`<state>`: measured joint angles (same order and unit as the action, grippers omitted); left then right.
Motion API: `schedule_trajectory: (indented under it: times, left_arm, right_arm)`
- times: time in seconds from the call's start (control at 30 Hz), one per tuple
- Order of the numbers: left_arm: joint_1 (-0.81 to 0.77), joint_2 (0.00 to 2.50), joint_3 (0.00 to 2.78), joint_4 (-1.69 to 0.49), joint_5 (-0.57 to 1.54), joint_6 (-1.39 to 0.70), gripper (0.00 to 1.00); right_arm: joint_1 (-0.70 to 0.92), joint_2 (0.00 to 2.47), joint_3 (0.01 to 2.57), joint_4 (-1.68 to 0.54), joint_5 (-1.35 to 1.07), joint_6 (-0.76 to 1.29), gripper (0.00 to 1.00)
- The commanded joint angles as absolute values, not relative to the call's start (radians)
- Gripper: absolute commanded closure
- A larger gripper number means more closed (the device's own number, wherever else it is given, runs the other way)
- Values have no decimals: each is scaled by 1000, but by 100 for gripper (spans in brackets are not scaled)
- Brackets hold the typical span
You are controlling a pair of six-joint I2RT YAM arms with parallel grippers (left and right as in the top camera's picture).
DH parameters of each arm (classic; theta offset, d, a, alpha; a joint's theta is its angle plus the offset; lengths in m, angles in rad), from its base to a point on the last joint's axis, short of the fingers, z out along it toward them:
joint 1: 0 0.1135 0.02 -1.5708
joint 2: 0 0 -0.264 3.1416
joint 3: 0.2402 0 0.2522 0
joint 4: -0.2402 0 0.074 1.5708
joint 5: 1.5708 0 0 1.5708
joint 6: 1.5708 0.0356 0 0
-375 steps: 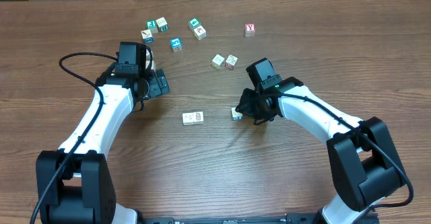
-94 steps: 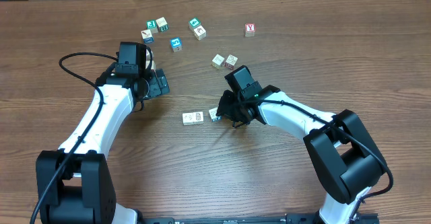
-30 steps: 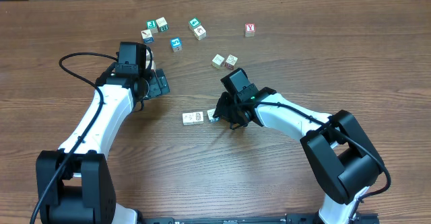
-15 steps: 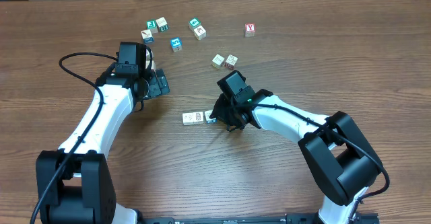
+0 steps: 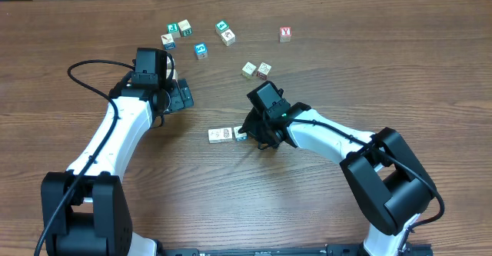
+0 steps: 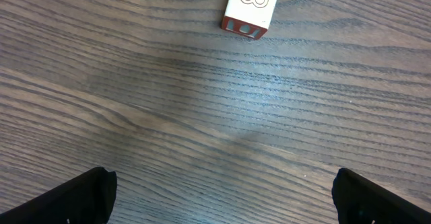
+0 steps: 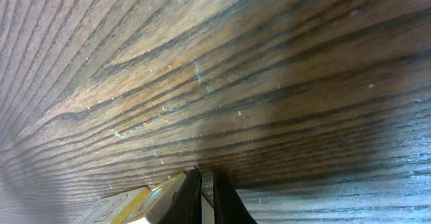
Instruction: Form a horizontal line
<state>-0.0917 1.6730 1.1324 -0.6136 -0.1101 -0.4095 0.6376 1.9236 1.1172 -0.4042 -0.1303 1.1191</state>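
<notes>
Pressing against a cream cube [image 5: 241, 134] half hidden beside the horizontal line [image 5: 221, 135], right tool [image 7: 203, 196] narrow, left tool [image 6: 222, 187] wide.

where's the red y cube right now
In the overhead view the red Y cube sits alone toward the far side of the table, right of centre; its nearest neighbours are two loose cubes nearer the robot and slightly left.

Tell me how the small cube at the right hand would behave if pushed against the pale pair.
The cube likely slides rather than rolls: flat faces on a wooden table. Being small, it may twist if pushed off-centre.
</notes>
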Motion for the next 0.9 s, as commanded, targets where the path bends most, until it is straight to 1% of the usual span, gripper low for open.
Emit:
schedule_trajectory:
  times: [0.0,0.87]
  left_arm:
    - [-92,1655,1143,-613,-122,-400,0]
    - [-92,1655,1143,-613,-122,-400,0]
  right_arm:
    - [654,1932,1112,-396,-115,1131,96]
    - [663,1932,1112,-390,-115,1161,96]
